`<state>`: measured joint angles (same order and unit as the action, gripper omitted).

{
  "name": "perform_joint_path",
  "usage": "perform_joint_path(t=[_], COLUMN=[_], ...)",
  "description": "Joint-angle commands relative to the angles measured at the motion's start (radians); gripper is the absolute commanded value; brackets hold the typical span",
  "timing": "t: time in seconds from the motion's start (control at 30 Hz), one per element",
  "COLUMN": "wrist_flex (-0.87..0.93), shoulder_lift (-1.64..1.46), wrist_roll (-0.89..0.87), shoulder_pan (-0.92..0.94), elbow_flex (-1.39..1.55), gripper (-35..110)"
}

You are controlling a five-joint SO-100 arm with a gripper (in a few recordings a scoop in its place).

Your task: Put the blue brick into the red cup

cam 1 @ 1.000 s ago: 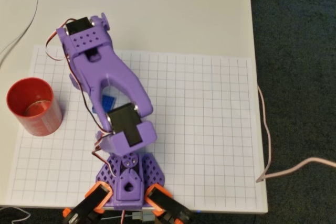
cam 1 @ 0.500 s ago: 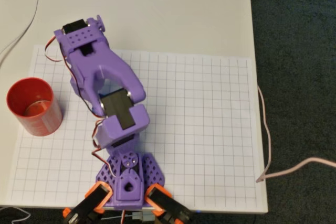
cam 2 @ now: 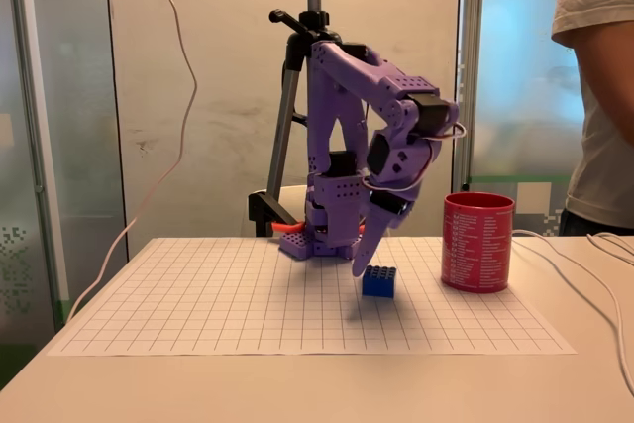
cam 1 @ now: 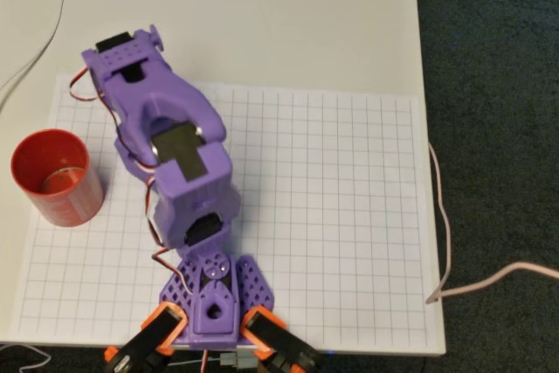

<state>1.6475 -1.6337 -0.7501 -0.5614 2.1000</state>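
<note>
In the fixed view the purple arm (cam 2: 371,136) folds down so that the hand (cam 2: 365,263) points at the grid sheet (cam 2: 198,294) near the middle of the bench (cam 2: 297,388); its tip hangs just left of and slightly above the blue brick (cam 2: 378,281), holding nothing, and I cannot tell how far its fingers are parted. The brick sits flat on the sheet, long axis roughly along the near edge, so the grasp seems not yet made. To the right, apart from the brick, stands the upright red cup (cam 2: 477,242).
</note>
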Motion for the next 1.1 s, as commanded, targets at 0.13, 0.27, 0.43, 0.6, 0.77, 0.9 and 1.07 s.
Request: perform_joint_path(t=[0.13,0.27,0.43,0.6,0.77,0.9,1.07], wrist_flex=[-0.017,-0.012,-0.026,-0.046,-0.094,-0.097,-0.107], shoulder_lift=[0.066,0.086,0.156,0.224,0.27,0.258,0.258], wrist_roll=[-0.13,-0.137,-0.143,-0.141,-0.152,-0.132,-0.115], shoulder_pan=[-0.067,-0.06,-0.054,-0.017,0.038,0.063,0.057], elbow_flex=[-0.138,-0.152,-0.149,-0.153,-0.15,-0.167,-0.183], gripper=[61,61,61,61,60,47,4])
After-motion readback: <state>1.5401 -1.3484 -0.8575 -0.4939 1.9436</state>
